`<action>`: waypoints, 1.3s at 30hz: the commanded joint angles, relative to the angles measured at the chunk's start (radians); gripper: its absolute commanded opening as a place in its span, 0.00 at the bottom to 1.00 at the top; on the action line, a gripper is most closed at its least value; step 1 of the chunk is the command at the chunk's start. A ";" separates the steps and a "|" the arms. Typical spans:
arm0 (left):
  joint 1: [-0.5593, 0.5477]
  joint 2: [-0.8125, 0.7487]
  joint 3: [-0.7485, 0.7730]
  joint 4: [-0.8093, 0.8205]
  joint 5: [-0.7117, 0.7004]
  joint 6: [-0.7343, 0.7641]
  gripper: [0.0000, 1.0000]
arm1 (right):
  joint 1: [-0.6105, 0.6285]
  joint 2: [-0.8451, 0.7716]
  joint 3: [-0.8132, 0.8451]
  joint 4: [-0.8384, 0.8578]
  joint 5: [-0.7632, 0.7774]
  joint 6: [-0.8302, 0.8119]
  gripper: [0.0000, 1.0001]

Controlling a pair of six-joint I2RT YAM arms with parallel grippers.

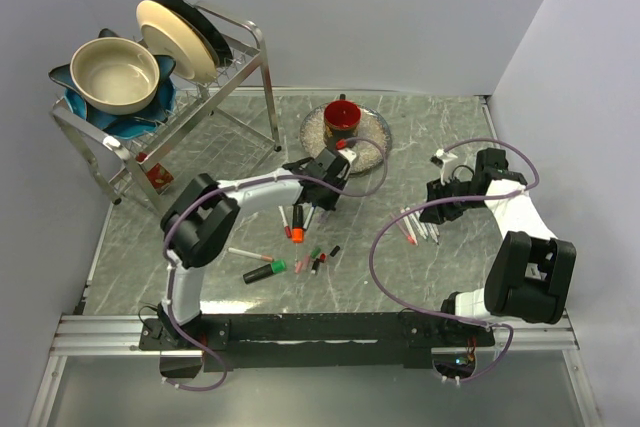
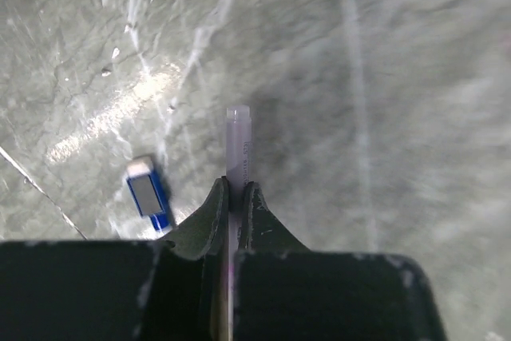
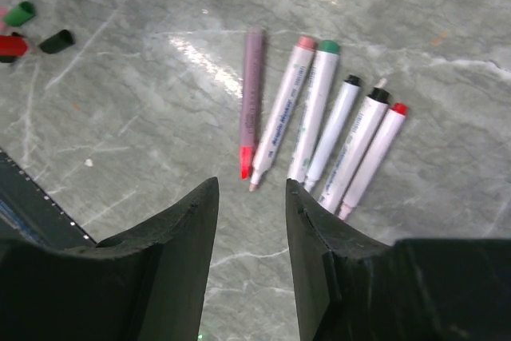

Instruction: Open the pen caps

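Note:
My left gripper [image 1: 322, 187] [image 2: 236, 189] is shut on a slim pale lilac pen [image 2: 238, 145] that sticks out ahead of the fingertips, above the table; I cannot tell if its end is a cap. Loose pen caps, green [image 3: 20, 12], red [image 3: 9, 44] and black [image 3: 56, 40], lie among pens at table centre [image 1: 315, 255]. A black marker [image 1: 262, 272] with a green cap lies there too. My right gripper [image 1: 440, 192] [image 3: 251, 189] is open and empty, just above a row of uncapped pens [image 3: 319, 125] [image 1: 417, 225].
A red mug [image 1: 343, 115] stands on a speckled plate [image 1: 372, 137] at the back. A dish rack [image 1: 255, 57] with bowls and plates stands at the back left. A small blue and white object [image 2: 148, 193] lies under my left gripper.

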 commanded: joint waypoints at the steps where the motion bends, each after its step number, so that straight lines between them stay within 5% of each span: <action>1: -0.002 -0.188 -0.064 0.200 0.107 -0.055 0.01 | -0.007 -0.059 0.032 -0.045 -0.119 -0.072 0.47; 9: -0.002 -0.412 -0.308 0.605 0.364 -0.286 0.01 | -0.004 -0.239 0.000 -0.029 -0.430 -0.054 0.48; 14: -0.029 -0.455 -0.451 0.838 0.446 -0.472 0.01 | 0.059 -0.313 0.001 0.269 -0.541 0.385 0.61; 18: -0.062 -0.463 -0.487 0.947 0.412 -0.530 0.01 | 0.183 -0.342 -0.057 0.576 -0.480 0.765 0.63; 19: -0.066 -0.463 -0.491 0.957 0.403 -0.535 0.01 | 0.229 -0.354 -0.122 0.662 -0.446 0.969 0.63; 21: -0.082 -0.463 -0.498 0.978 0.385 -0.550 0.01 | 0.275 -0.414 -0.212 0.941 -0.348 1.177 0.67; 24: -0.092 -0.461 -0.503 1.003 0.368 -0.561 0.01 | 0.280 -0.526 -0.307 0.962 -0.066 1.339 0.82; 26: -0.098 -0.455 -0.503 1.012 0.363 -0.570 0.01 | 0.282 -0.518 -0.313 0.949 -0.070 1.352 0.82; 34: -0.106 -0.425 -0.489 1.029 0.355 -0.589 0.01 | 0.282 -0.515 -0.388 1.087 -0.121 1.488 0.74; 39: -0.106 -0.415 -0.477 1.027 0.345 -0.595 0.01 | 0.286 -0.504 -0.407 1.123 -0.132 1.514 0.51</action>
